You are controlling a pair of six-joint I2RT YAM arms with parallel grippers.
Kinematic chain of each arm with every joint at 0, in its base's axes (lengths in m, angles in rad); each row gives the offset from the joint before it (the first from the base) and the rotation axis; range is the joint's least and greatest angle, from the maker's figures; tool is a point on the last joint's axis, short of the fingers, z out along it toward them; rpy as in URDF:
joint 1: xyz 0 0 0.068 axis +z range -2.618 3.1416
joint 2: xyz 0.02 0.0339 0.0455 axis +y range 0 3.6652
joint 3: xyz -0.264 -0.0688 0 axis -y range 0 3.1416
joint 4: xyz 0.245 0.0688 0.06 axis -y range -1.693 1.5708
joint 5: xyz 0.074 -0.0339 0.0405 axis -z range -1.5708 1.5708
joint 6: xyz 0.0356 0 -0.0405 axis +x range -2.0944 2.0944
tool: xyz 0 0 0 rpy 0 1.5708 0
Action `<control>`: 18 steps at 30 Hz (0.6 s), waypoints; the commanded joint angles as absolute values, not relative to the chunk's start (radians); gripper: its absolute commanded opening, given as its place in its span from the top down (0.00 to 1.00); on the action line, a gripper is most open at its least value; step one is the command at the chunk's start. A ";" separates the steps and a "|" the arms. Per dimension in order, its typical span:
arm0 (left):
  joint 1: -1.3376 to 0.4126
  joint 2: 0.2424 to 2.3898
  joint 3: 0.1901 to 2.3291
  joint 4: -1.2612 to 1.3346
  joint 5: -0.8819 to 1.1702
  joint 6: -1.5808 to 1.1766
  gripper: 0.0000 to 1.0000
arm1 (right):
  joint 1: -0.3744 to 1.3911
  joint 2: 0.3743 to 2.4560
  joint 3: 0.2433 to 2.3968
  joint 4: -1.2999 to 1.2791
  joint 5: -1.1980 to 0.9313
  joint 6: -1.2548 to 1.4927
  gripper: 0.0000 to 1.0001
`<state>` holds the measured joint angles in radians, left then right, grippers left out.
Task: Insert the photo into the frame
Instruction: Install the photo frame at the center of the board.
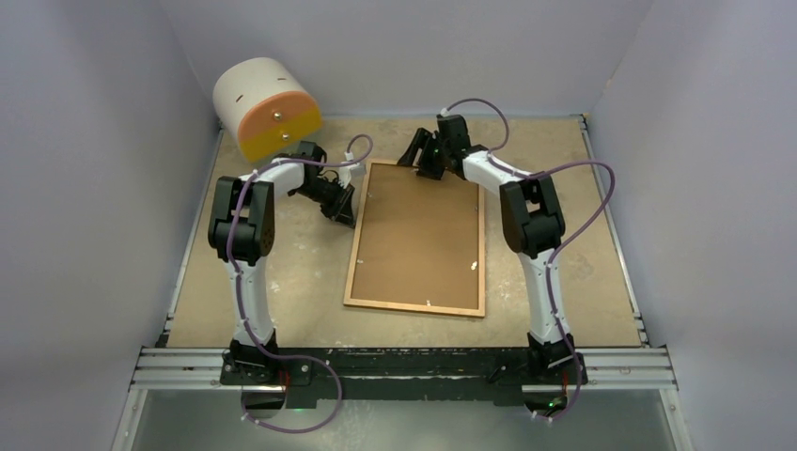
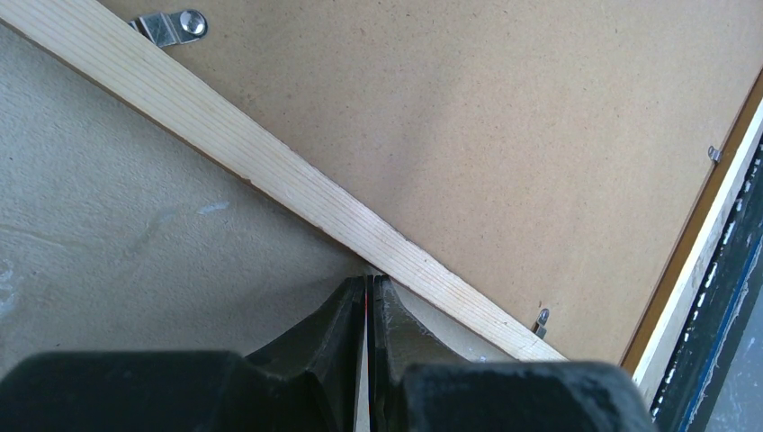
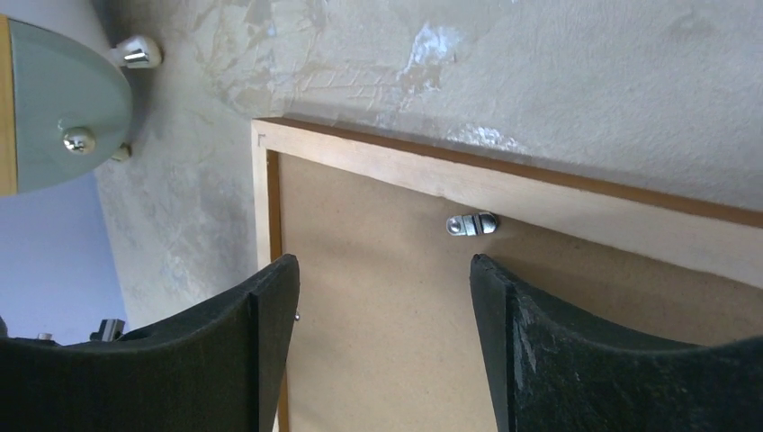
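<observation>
The frame (image 1: 414, 307) lies back-up in the middle of the tabletop (image 1: 282, 282), its long axis running near to far and its far end leaning slightly right. A plain brown backing board (image 1: 418, 235) fills it, with small metal clips (image 3: 471, 224) along the inner rim.

Bare tabletop lies open to the left and right of the frame, with a narrower strip between its near edge and the arm bases and another beyond its far edge. A white drum with an orange face (image 1: 263, 108) occupies the far left corner.

The left pincer (image 1: 344, 211) has its fingers pressed together, tips down at the outer edge of the frame's left rail about midway along it. Whether they touch the wood cannot be told. The right pincer (image 1: 420, 155) hangs over the far rail with its fingers spread wide, holding nothing, one clip showing between them.
</observation>
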<state>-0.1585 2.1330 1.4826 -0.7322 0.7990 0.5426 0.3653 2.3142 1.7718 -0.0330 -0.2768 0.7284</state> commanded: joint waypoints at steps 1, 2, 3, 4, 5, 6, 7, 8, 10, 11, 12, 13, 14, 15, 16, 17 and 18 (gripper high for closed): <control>-0.170 2.125 1.467 -0.735 0.738 0.578 0.90 | 0.362 2.336 1.827 -0.058 -0.245 0.722 0.28; -0.170 2.125 1.466 -0.735 0.738 0.578 0.90 | 0.362 2.341 1.830 -0.057 -0.244 0.722 0.28; -0.170 2.123 1.465 -0.736 0.738 0.578 0.90 | 0.362 2.345 1.832 -0.059 -0.246 0.725 0.29; -0.172 2.123 1.464 -0.736 0.738 0.578 0.90 | 0.362 2.351 1.835 -0.059 -0.247 0.726 0.29; -0.172 2.124 1.462 -0.735 0.738 0.579 0.90 | 0.362 2.356 1.837 -0.057 -0.245 0.727 0.29; -0.173 2.122 1.461 -0.734 0.738 0.580 0.91 | 0.362 2.359 1.838 -0.053 -0.244 0.731 0.29; -0.173 2.121 1.460 -0.735 0.738 0.582 0.91 | 0.362 2.362 1.838 -0.049 -0.244 0.736 0.30; -0.174 2.121 1.459 -0.735 0.736 0.584 0.91 | 0.362 2.365 1.839 -0.043 -0.246 0.741 0.30; -0.175 2.120 1.459 -0.735 0.733 0.586 0.91 | 0.362 2.371 1.839 -0.034 -0.253 0.754 0.30; -0.175 2.121 1.460 -0.735 0.733 0.587 0.91 | 0.362 2.374 1.839 -0.029 -0.254 0.758 0.30; -0.175 2.121 1.461 -0.737 0.733 0.588 0.91 | 0.362 2.376 1.839 -0.024 -0.253 0.762 0.31; -0.175 2.121 1.462 -0.737 0.733 0.589 0.91 | 0.363 2.379 1.840 -0.022 -0.253 0.766 0.31; -0.175 2.123 1.463 -0.738 0.733 0.590 0.91 | 0.362 2.380 1.841 -0.020 -0.252 0.769 0.31; -0.176 2.124 1.463 -0.738 0.733 0.591 0.91 | 0.362 2.382 1.840 -0.014 -0.251 0.774 0.31; -0.176 2.126 1.464 -0.740 0.733 0.592 0.91 | 0.362 2.383 1.839 -0.008 -0.254 0.785 0.32; -0.176 2.127 1.464 -0.739 0.733 0.593 0.91 | 0.362 2.384 1.836 -0.005 -0.253 0.794 0.32; -0.178 2.128 1.464 -0.739 0.733 0.593 0.91 | 0.362 2.384 1.833 0.007 -0.251 0.803 0.33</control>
<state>-0.1612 2.1315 1.4826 -0.7322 0.7925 0.5446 0.3634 2.3573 1.8175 -0.0002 -0.2707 0.7666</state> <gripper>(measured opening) 0.095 0.683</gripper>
